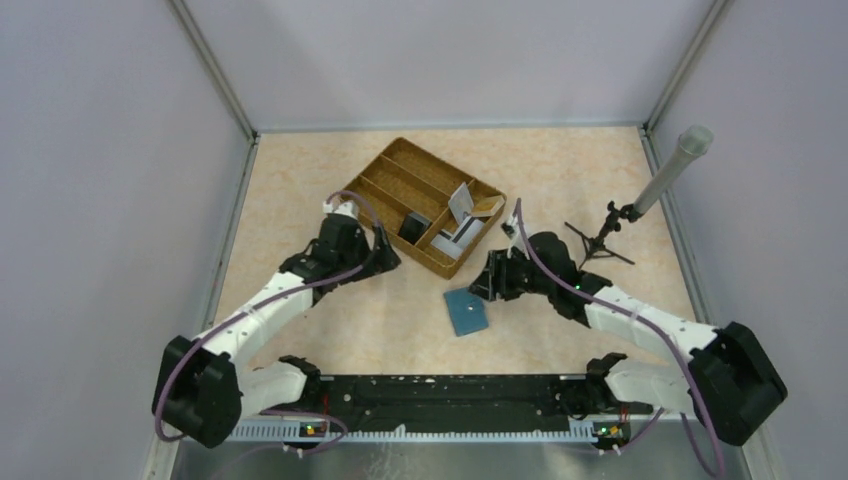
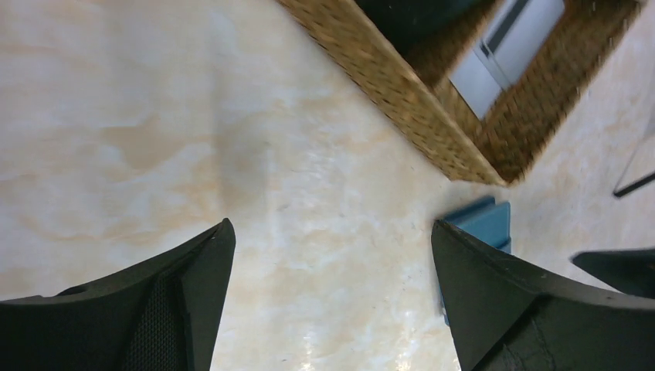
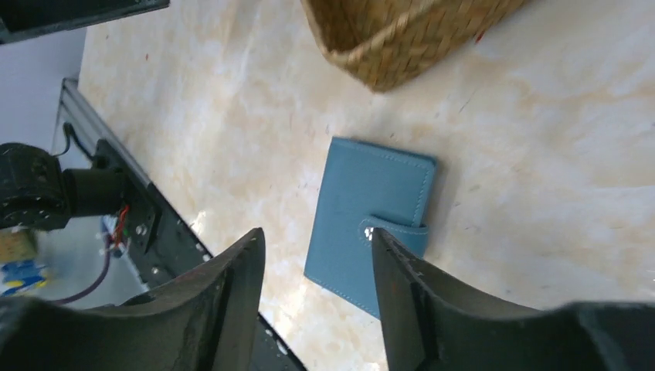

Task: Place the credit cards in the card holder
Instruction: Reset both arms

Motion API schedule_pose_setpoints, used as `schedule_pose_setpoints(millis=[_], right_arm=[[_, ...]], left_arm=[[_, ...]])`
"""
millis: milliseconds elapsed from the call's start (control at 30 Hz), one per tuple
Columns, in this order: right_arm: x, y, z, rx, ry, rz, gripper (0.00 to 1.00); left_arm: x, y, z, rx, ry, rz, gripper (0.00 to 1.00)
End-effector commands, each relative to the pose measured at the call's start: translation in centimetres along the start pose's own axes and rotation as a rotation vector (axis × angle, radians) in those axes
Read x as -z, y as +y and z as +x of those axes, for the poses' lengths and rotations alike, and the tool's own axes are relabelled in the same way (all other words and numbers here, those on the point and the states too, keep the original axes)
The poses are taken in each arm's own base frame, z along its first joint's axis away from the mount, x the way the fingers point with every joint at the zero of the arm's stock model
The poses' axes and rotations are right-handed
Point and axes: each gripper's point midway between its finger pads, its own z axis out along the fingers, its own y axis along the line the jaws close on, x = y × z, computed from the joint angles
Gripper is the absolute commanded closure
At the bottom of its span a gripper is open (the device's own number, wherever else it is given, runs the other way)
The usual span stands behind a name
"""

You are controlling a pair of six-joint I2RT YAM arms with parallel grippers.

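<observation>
The wallet (image 3: pixel 371 209) lies shut on the surface (image 1: pixel 560 170), just off the near corner of the tray (image 1: pixel 372 162), which holds the cards (image 1: pixel 452 236). The right end effector (image 3: pixel 317 236) is spread beside the wallet. The left end effector (image 2: pixel 332 232) is spread and empty beside the tray.

Table (image 1: pixel 300 200): pale beige marbled top, dark rail (image 1: pixel 450 388) along near edge.

Directly on it:
- Brown woven tray (image 1: pixel 370 161), divided into compartments, set diagonal, approx centre, toward far side.
- Card holder (image 1: pixel 466 311): teal, closed w/ tab fastened, lying flat just on near side of tray's near corner, not touching it.
- Small black tripod (image 1: pixel 600 240), R of tray, apart from it, carrying tilted grey tube (image 1: pixel 672 170).
</observation>
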Motion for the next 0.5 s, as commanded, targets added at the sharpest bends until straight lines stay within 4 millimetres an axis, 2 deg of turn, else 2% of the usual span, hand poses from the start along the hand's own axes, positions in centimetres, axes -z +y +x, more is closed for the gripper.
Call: schedule_pose_setpoints(millis=[0,133,200,333,467], right_arm=[[3.5,-2.0,-2.8,0.065,-0.059,0.236,0.42],[6.4,-5.9,-5.2,0.011,-0.146,0.467,0.38],[8.6,-7.5,-6.8,-0.008,-0.226,0.595,0.37],[13.0,-7.9,-9.7,0.016,-0.406,0.716,0.36],[17.0,-7.8,-11.9,0.084,-0.567,0.791,0.36]], left_arm=[[3.1,3.0,-3.6,0.010,-0.068,-0.035,0.01],[5.6,5.9,-6.4,0.053,-0.143,-0.070,0.01],[7.0,7.0,-7.8,0.067,-0.212,-0.114,0.01],[9.9,6.1,-10.0,0.017,-0.356,-0.097,0.01],[14.0,4.7,-11.7,-0.070,-0.481,-0.068,0.01]])
